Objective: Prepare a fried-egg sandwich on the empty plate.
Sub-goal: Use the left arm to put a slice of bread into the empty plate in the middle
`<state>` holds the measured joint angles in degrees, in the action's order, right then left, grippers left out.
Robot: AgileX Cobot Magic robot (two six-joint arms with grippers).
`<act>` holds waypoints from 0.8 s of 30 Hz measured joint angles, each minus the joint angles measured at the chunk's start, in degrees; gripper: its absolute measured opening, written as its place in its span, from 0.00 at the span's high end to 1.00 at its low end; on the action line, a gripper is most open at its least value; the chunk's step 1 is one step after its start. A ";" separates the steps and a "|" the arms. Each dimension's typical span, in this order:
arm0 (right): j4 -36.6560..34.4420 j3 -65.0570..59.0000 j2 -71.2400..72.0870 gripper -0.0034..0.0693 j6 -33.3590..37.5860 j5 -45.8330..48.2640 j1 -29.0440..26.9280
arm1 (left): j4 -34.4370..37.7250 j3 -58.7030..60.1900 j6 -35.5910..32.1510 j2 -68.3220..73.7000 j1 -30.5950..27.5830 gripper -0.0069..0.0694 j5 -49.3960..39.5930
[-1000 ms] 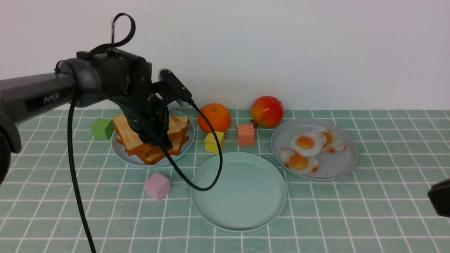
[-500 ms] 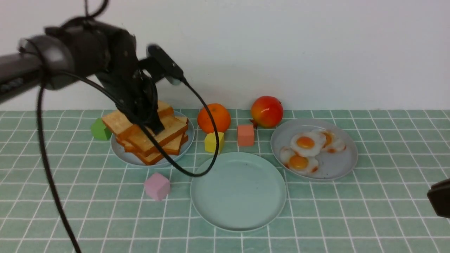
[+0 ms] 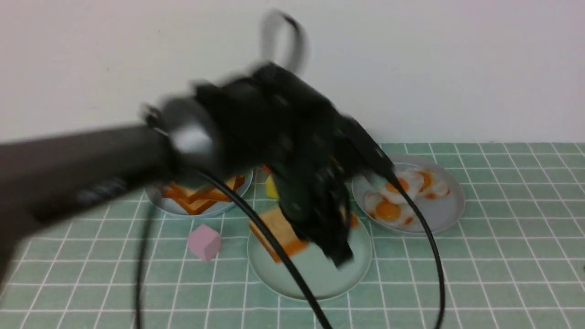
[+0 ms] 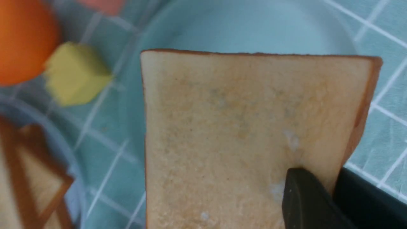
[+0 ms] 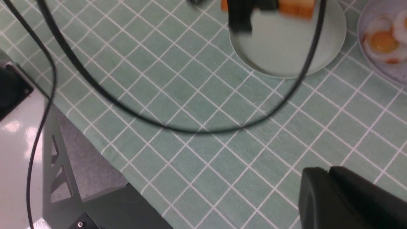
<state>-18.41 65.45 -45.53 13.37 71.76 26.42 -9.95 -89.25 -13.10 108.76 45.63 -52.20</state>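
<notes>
— What has changed since a second ago?

— The left arm has swung away from the pile of toast and carried one toast slice (image 3: pixel 276 230) across with it. The plate (image 3: pixel 315 278) lay bare then. Now the slice is over its left half, somewhat tilted. The arm is blurred, so I can't tell whether the slice touches the plate.

— What has hold of the slice?

— The left gripper (image 4: pixel 332 195). Its jaws are clamped on the middle of one side, with one finger on the pale face and the other behind the crust edge.

— And the other arm?

— The right gripper (image 5: pixel 330 190) is well to the right of the plate and nearer the robot. Its fingers are pressed together with nothing between them.

— What lies around the plate?

— Just to its right and a little farther back is a blue-grey plate (image 3: pixel 438 219) with fried eggs (image 3: pixel 388 211) on it. To the plate's left and behind it, a second blue-grey plate (image 3: pixel 169 206) holds the toast stack (image 3: pixel 196 201). A pink cube (image 3: pixel 204 242) sits just left of the plate. A yellow cube (image 4: pixel 74 74) is just behind the plate, with an orange (image 4: pixel 22 41) beyond that. A black cable (image 3: pixel 283 260) from the left arm crosses in front of the plate's near half. Everything rests on a green tiled cloth (image 3: pixel 502 274).
</notes>
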 joint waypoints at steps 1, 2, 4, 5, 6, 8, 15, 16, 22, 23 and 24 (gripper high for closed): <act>0.04 0.00 0.80 0.87 0.00 0.00 0.00 | -2.36 0.11 0.66 1.40 1.40 0.81 0.60; 0.13 0.00 1.69 0.87 -0.28 0.00 0.00 | -3.76 0.11 0.92 2.51 2.27 0.81 1.22; 0.28 0.00 2.53 0.87 -0.70 0.00 0.00 | -4.84 0.11 1.07 3.81 2.64 0.81 2.17; 0.42 0.00 2.93 0.87 -1.01 0.00 0.00 | -5.15 0.11 1.13 4.41 2.72 0.81 2.86; 0.66 0.00 3.25 0.87 -1.17 0.00 0.00 | -5.44 0.11 1.18 4.90 2.72 0.81 3.45; 1.04 0.00 3.80 0.87 -1.29 0.02 0.00 | -6.11 0.11 1.24 5.59 2.72 0.81 5.11; 1.25 0.00 4.41 0.87 -1.29 0.38 0.00 | -8.86 0.11 1.24 6.97 2.72 0.81 7.64; 1.25 0.00 4.41 0.87 -1.29 0.44 0.00 | -9.24 0.11 1.24 6.95 2.72 0.80 7.69; 1.25 0.00 4.41 0.87 -1.29 0.44 0.00 | -10.35 0.11 1.24 7.19 2.72 0.68 7.68; 1.25 0.00 4.41 0.87 -1.29 0.44 0.00 | -10.35 0.11 1.24 7.24 2.72 0.66 7.68; 1.25 0.00 4.41 0.87 -1.29 0.44 0.00 | -10.35 0.11 1.24 7.24 2.72 0.65 7.62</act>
<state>-17.16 65.45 -41.12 12.08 72.19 26.42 -20.30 -89.14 -11.86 116.00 48.35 -44.58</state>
